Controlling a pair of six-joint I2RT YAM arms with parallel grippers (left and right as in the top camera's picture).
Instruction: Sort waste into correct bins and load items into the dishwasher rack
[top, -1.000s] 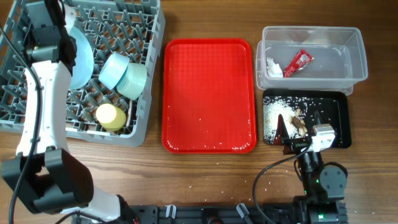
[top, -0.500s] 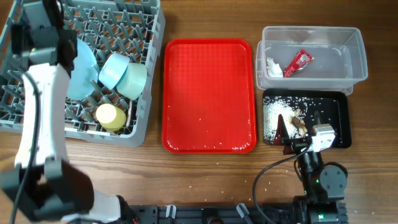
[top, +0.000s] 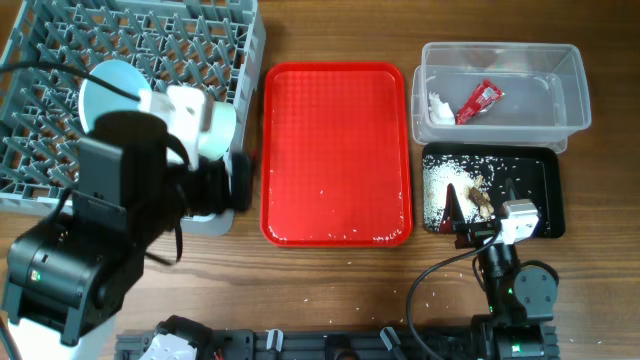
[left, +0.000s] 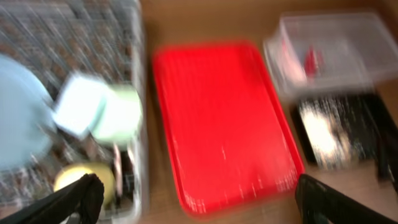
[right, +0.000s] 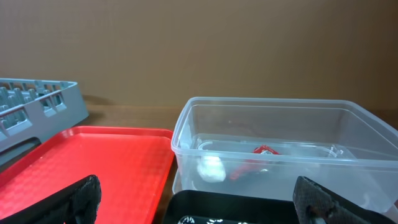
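— Where does the overhead camera sit?
— Straight above the tabletop (top: 330, 270), facing down. It is far enough off to take in the dishwasher rack (top: 150, 40), red serving tray (top: 335, 150), clear tub (top: 500, 48) and black tray (top: 548, 195) together. The left arm (top: 100, 240) looms close beneath it and hides the lower left.
— And the left wrist?
— High as well, tilted downward, and blurred. It shares that whole spread, from dishwasher rack (left: 62, 31) to clear tub (left: 336, 37), with the fingertips (left: 74, 199) of the left pincer (left: 196, 196) in its bottom corners.
— The right wrist?
— Low, near tabletop level. It looks level across the black tray (right: 230, 208) at the clear tub (right: 280, 143) close ahead. The red serving tray (right: 93, 162) and a corner of the dishwasher rack (right: 37, 102) lie to the left.
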